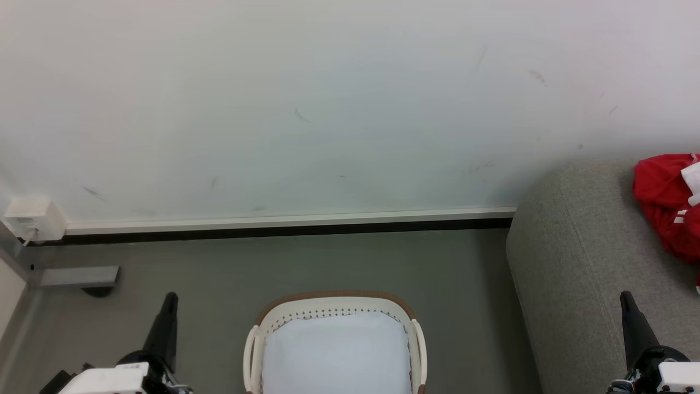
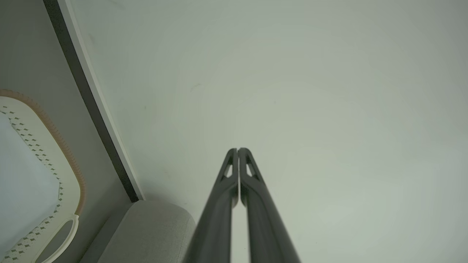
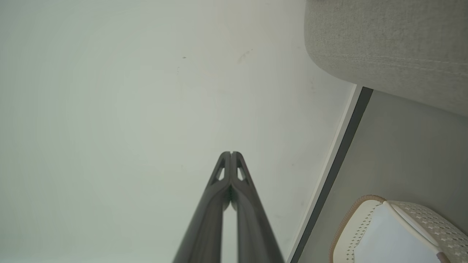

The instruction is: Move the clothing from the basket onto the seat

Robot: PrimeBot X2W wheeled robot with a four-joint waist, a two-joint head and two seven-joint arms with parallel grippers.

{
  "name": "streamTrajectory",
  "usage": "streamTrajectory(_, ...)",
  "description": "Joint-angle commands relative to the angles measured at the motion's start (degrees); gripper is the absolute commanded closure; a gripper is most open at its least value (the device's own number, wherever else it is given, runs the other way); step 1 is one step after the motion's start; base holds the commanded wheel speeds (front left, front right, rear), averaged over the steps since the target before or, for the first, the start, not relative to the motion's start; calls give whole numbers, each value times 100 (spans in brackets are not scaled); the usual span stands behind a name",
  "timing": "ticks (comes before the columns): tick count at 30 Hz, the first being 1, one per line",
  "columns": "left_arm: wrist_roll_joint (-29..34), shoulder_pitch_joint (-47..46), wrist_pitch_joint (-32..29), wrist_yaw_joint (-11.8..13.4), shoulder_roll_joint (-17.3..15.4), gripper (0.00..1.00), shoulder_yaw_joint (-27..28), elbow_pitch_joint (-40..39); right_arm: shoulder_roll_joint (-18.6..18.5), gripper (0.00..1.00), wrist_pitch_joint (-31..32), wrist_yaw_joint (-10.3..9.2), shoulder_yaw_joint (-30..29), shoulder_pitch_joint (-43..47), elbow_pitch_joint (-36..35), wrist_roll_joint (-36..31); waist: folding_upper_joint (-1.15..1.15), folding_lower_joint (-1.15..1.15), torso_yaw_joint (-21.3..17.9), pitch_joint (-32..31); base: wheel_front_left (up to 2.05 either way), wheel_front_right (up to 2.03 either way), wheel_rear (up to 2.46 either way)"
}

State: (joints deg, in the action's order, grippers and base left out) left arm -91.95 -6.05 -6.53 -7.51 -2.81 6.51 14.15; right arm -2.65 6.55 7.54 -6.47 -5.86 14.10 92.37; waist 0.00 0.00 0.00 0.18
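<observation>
The clothing (image 1: 664, 205) lies on the seat (image 1: 579, 257), a crumpled red heap with white patches at the right edge of the head view, near the wall (image 1: 328, 98). The heap is cut by the picture's edge. What shows of it is longer from the wall end toward the robot than it is wide, and it points no clear way. The seat's rounded end faces left toward the basket (image 1: 336, 302), with a strip of grey floor (image 1: 470, 284) between them. The basket stands on the floor straight ahead of the robot, its curved, brown-rimmed far end toward the wall, a handle on each side and its white lining (image 1: 336, 350) showing inside. Its near part is cut by the bottom edge, so its long axis cannot be told for sure. The left gripper (image 1: 171, 296) is at the lower left, well apart from the basket, and the right gripper (image 1: 625, 295) is at the lower right, over the seat's front. Each wrist view shows its own two fingers pressed together tip to tip, closed on themselves and pointing at the wall. A pale skirting (image 1: 284, 220) runs along the wall's foot, and a white box (image 1: 34, 218) sits at its left end.
</observation>
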Motion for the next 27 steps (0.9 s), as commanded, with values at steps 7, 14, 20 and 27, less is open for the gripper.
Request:
streamTrajectory(7, -84, -49, -22, 4, -12, 100, 12, -17, -42, 100, 15, -10, -22, -73, -23, 10, 0, 0, 0, 0, 0, 0, 0)
streamTrajectory(14, -84, -49, -22, 4, -13, 100, 12, -17, -42, 100, 15, -10, -21, -73, -23, 10, 0, 0, 0, 0, 0, 0, 0)
streamTrajectory(20, -84, -49, -21, 4, -13, 100, 11, -17, -42, 100, 15, -10, -21, -73, -23, 10, 0, 0, 0, 0, 0, 0, 0)
streamTrajectory(27, -85, -49, -21, 4, -13, 100, 11, -18, -42, 100, 15, -10, -21, -73, -23, 10, 0, 0, 0, 0, 0, 0, 0)
